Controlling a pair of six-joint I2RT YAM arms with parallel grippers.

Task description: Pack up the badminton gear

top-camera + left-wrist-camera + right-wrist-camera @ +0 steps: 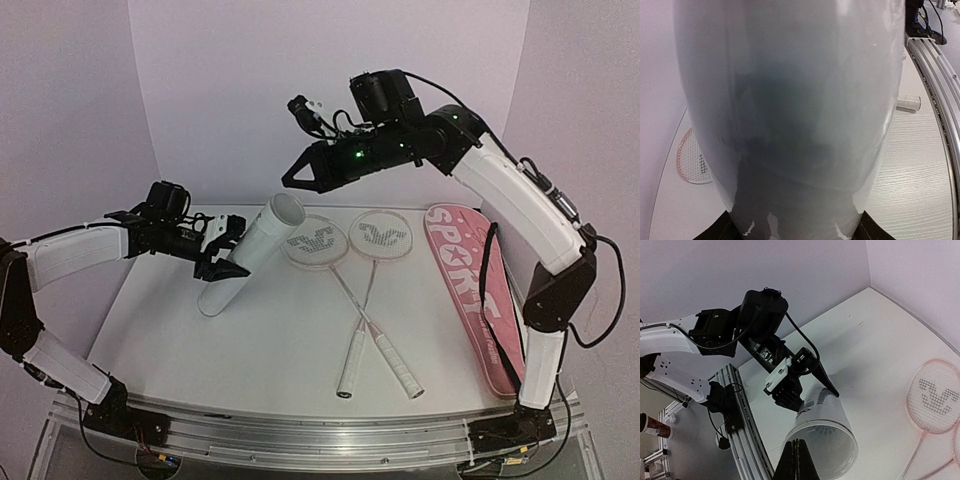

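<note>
Rackets (pixel 360 316): 2, flat on the table (pixel 200 345) near centre. Shafts are crossed, handles toward the near edge, heads side by side farther back. Neither arm touches them.

Bag (pixel 472 290): right of the rackets, flat, running near to far. It lies apart from both rackets. I can't tell if the zip is open.

Tube (pixel 248 257): left of the racket heads, tilted, open mouth up and toward the far right. The lower end is at the table; I can't tell if it bears on it. In the left wrist view the tube wall fills the frame.

Left gripper (pixel 222 255): clamped on the tube about mid-body, 1 finger on each side.

Right gripper (pixel 797 442): fingers pressed together, nothing between them. It is raised well off the table, tips pointing down at the tube mouth from the far right.

Shuttlecock (pixel 823 433): through the right wrist view I see a ribbed white shape inside the tube mouth that looks like 1. I can't count more, and none show on the table.
</note>
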